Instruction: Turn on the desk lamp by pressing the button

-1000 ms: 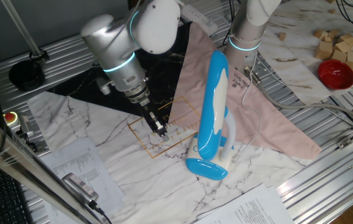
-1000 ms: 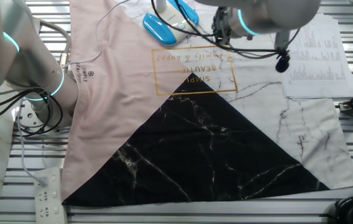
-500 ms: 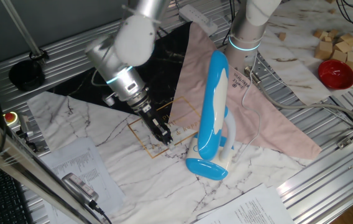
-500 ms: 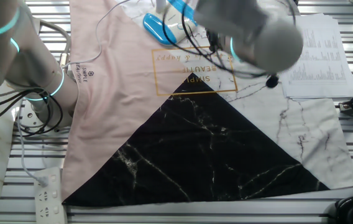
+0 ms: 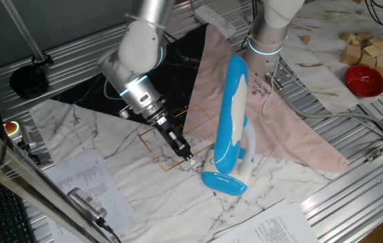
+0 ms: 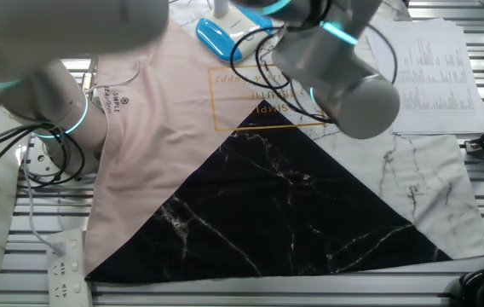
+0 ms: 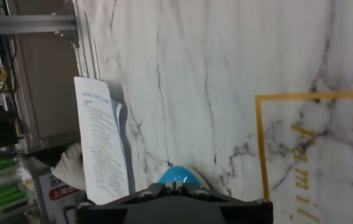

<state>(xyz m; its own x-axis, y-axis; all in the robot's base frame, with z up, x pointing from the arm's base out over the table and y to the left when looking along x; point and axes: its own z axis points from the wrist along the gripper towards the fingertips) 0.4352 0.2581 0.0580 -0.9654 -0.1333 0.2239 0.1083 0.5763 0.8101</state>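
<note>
The desk lamp stands folded on the marble-print cloth. Its long blue head [image 5: 230,115] leans over the white neck [image 5: 249,145] and blue oval base [image 5: 224,182]. My gripper [image 5: 186,154] is low over the cloth, just left of the base, with its narrow fingers pressed together and nothing between them. In the hand view the rounded blue edge of the lamp's base [image 7: 178,175] shows right above the dark finger mount. In the other fixed view the base [image 6: 218,38] lies at the top edge, and my blurred arm [image 6: 336,77] hides the gripper. I cannot make out the button.
A second arm's base [image 5: 267,34] stands behind the lamp on the pink cloth [image 5: 292,128]. A red bowl [image 5: 365,79] and wooden blocks [image 5: 367,47] sit at the far right. Printed sheets [image 5: 83,182] lie at the front left; one shows in the hand view [image 7: 102,143].
My gripper has moved right and down across the gold-framed print towards the lamp's base. The lamp has not moved.
</note>
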